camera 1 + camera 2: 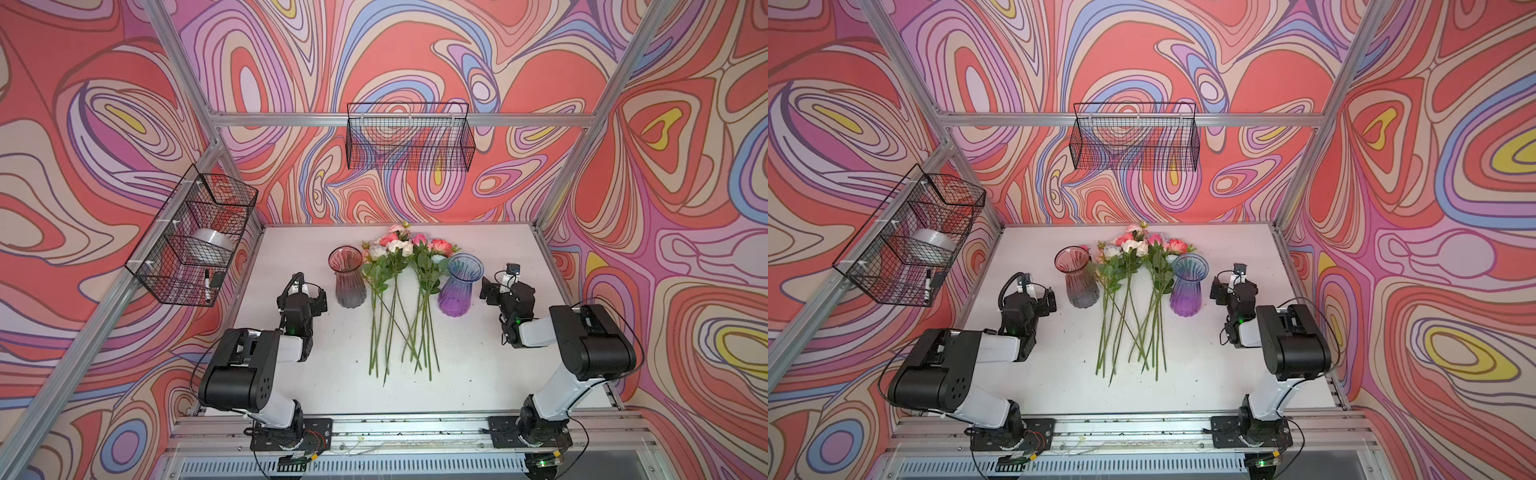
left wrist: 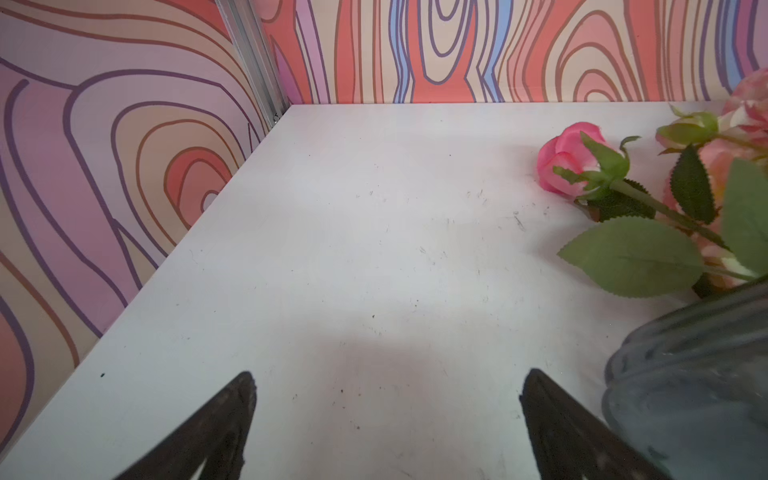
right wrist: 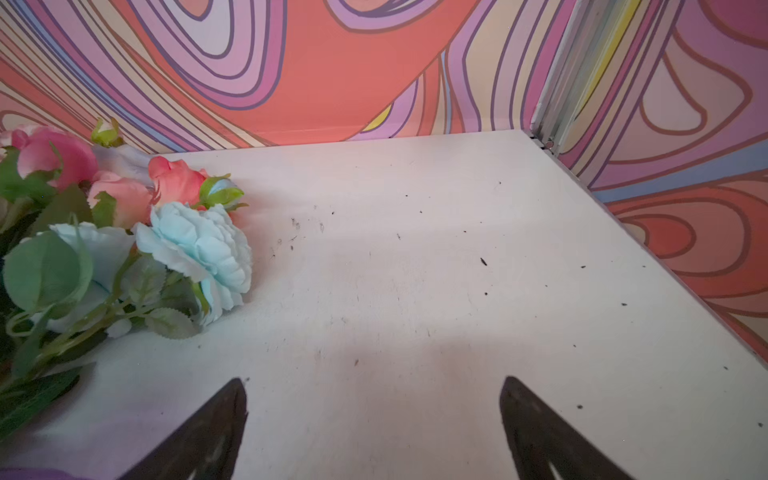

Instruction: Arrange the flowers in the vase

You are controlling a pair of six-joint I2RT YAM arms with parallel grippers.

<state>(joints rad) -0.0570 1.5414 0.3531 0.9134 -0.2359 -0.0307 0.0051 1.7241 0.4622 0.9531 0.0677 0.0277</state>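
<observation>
Both empty, pink vase [image 1: 348,282] and purple vase [image 1: 459,291] flank flowers [image 1: 397,246]; left claw [image 2: 386,378], right claw [image 3: 374,384] gape empty.

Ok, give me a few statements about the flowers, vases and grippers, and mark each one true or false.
1. The flowers lie on the table between the pink vase and the blue-purple vase. True.
2. The left gripper grips a stem. False: its jaws are open with nothing between them.
3. The pink vase holds flowers. False: no stem is in it.
4. The blue-purple vase stands upright. True.
5. The right gripper is open. True.
</observation>
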